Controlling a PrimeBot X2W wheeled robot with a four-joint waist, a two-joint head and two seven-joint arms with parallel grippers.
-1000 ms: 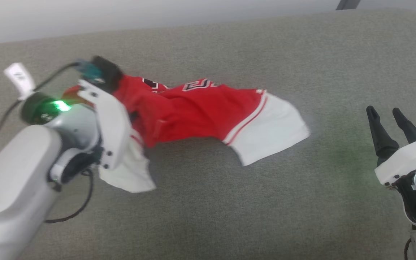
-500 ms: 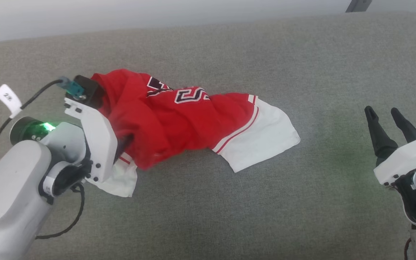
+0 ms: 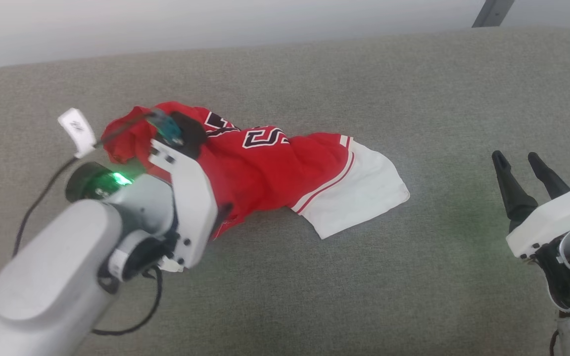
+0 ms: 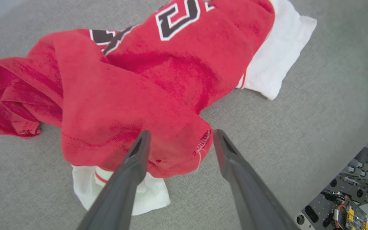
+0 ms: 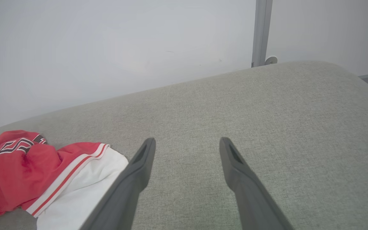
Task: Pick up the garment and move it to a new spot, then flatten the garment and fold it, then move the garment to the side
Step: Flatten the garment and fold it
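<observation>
Flattening looks to be the step in hand: the garment (image 3: 275,168) lies bunched on the grey fabric surface (image 3: 413,89), its lettering creased and one white sleeve splayed out to the right. It would be best to take opposite edges and draw them apart, not press the heap. The left tool (image 4: 181,134), fingers apart and gripping nothing, straddles a red hem fold. The right tool (image 3: 516,156), also apart and empty, stands well clear to the garment's right.

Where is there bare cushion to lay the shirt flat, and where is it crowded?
Bare: the stretch of cushion between the shirt and the right gripper, plus the strip behind the shirt toward the wall. Crowded: the left side, where the open left gripper hangs over the bunched shirt.
</observation>
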